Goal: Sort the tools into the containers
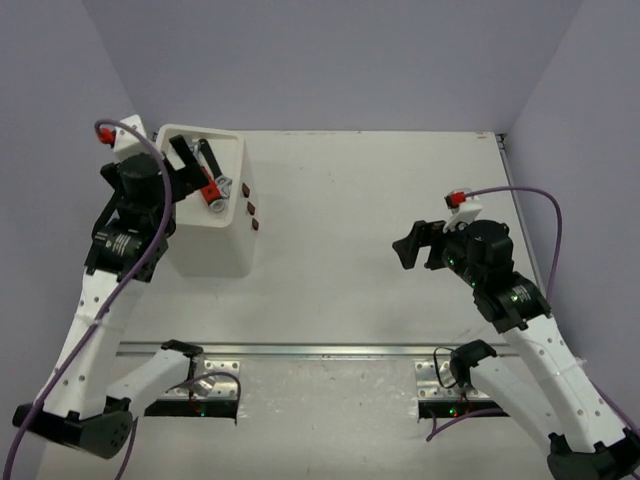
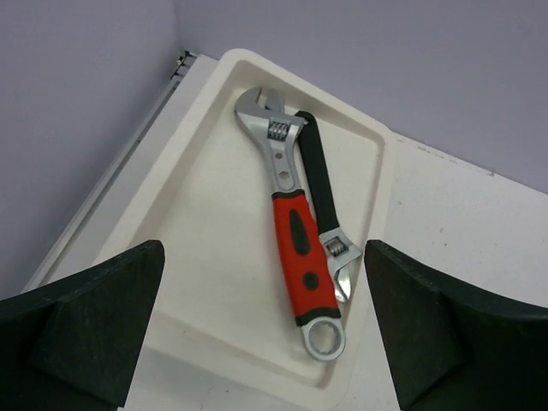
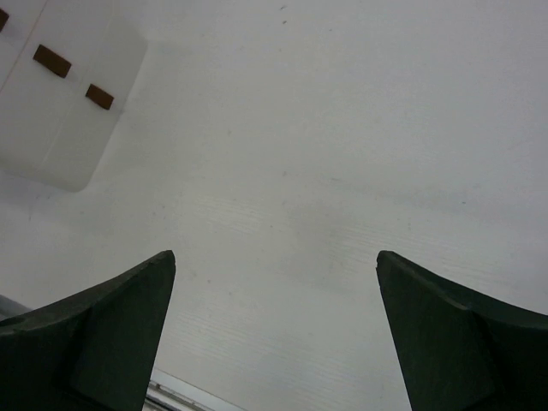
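Observation:
The white box (image 1: 214,245) stands at the far left, its dark-red knobs (image 1: 250,208) facing right. In its tray top (image 2: 197,214) lie a red-handled adjustable wrench (image 2: 291,231) and a black wrench (image 2: 318,184) side by side; both show from above too (image 1: 208,178). My left gripper (image 2: 261,282) hangs open and empty just above the tray's near edge (image 1: 178,170). My right gripper (image 3: 276,282) is open and empty over bare table at the right (image 1: 412,245). No other tools are in view.
The box's front with three knobs (image 3: 68,73) shows at the right wrist view's upper left. A metal rail (image 1: 320,350) runs across the near edge. Purple walls enclose the table on three sides.

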Motion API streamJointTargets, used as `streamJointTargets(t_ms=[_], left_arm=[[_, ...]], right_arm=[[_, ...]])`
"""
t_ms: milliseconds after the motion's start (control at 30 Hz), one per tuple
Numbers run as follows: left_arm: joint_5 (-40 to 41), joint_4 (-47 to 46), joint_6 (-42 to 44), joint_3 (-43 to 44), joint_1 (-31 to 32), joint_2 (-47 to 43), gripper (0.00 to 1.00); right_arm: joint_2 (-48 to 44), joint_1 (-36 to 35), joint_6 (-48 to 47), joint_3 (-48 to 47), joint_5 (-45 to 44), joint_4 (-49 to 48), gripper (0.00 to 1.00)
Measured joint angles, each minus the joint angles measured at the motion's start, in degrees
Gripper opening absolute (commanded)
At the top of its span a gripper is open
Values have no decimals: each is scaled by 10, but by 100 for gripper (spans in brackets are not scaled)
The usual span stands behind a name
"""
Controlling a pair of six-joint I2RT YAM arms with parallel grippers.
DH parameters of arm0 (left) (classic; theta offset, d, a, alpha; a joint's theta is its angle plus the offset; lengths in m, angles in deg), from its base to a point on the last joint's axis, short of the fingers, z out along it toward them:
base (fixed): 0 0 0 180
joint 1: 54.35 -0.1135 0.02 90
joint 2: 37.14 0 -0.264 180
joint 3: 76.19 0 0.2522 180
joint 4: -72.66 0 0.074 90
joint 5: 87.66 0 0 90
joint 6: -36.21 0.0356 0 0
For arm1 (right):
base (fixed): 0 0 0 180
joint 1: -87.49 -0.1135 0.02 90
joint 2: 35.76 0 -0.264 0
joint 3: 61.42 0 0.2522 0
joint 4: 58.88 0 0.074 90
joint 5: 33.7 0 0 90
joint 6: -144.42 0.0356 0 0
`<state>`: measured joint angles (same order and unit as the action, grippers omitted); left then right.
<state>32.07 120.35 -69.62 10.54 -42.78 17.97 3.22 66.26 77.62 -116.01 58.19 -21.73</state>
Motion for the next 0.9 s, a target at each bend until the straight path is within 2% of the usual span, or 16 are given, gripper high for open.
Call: streamJointTargets(t_ms=[167, 367, 700, 900], left_arm=[[36, -5, -12, -74, 0, -122, 100], [64, 20, -12, -87, 0, -220, 100], [60, 100, -6, -136, 0, -335, 100], [56, 105, -4, -169, 0, -380, 100]], right_arm=[[2, 0, -28, -89, -79, 79, 99], [-48, 0, -55, -113, -120, 126, 99], [-146, 0, -87, -150, -168, 188, 99], [-153, 0, -95, -147, -184, 211, 99]])
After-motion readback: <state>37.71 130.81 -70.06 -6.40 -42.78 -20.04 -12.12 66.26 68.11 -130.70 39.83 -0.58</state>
